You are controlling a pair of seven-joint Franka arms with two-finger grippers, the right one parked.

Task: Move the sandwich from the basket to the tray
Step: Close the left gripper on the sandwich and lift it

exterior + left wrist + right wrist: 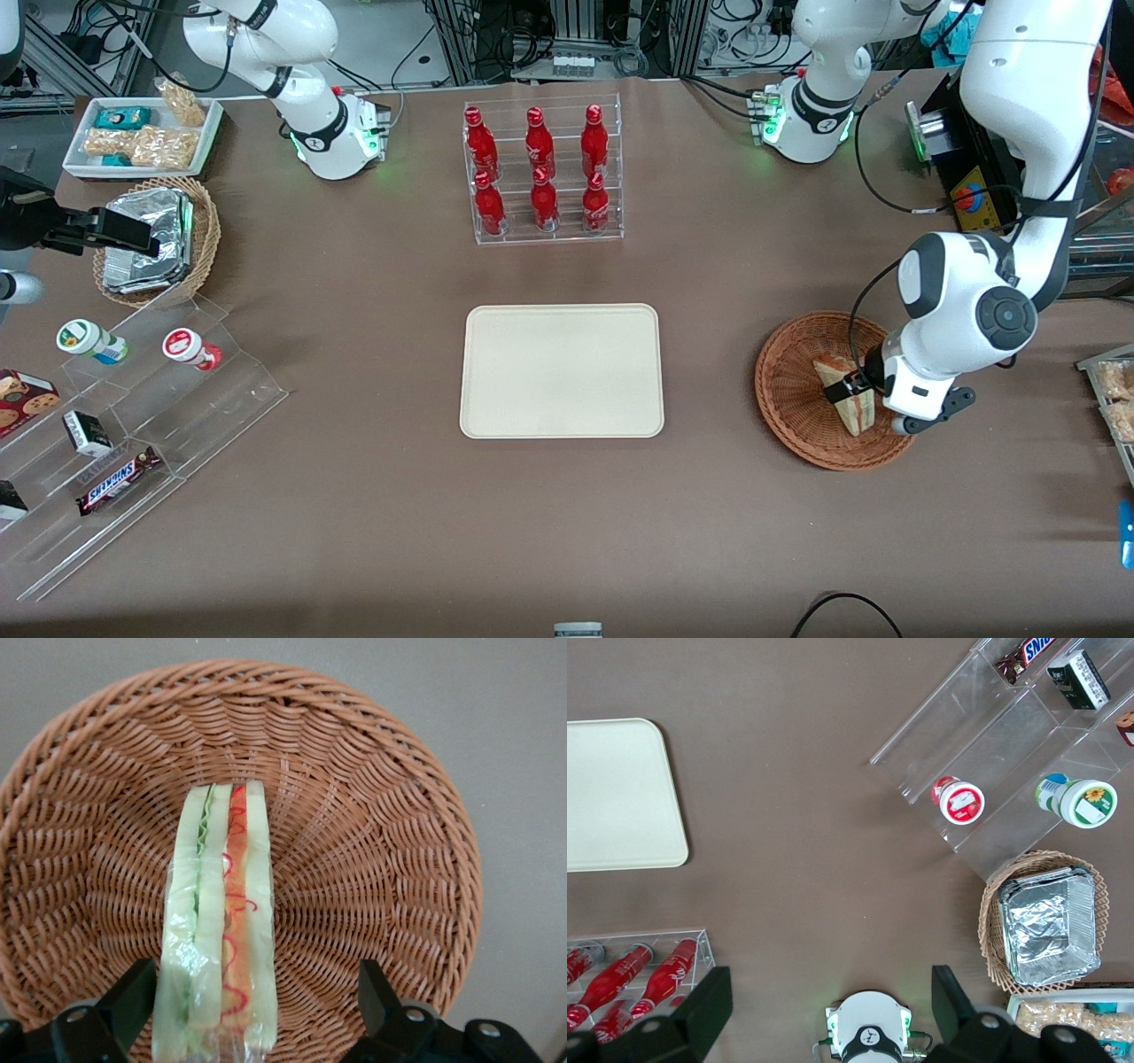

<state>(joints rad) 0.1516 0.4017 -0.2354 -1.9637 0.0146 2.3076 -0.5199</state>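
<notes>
The sandwich (pixel 858 413), a clear-wrapped wedge with green and red-orange filling, stands on edge in the reddish-brown wicker basket (pixel 791 372) toward the working arm's end of the table. My left gripper (pixel 852 388) is above the basket, open, with one finger on each side of the sandwich. In the left wrist view the sandwich (pixel 217 921) stands between the black fingers (pixel 133 992), close beside one and well apart from the other, over the basket weave (pixel 372 859); the gripper (pixel 255 1001) is not closed on it. The cream tray (pixel 562 370) lies empty at the table's middle.
A clear rack of red bottles (pixel 542 173) stands farther from the front camera than the tray. Toward the parked arm's end are a clear stepped shelf with snacks (pixel 133 399), a tan basket with foil packets (pixel 159 239) and a white snack tray (pixel 142 133).
</notes>
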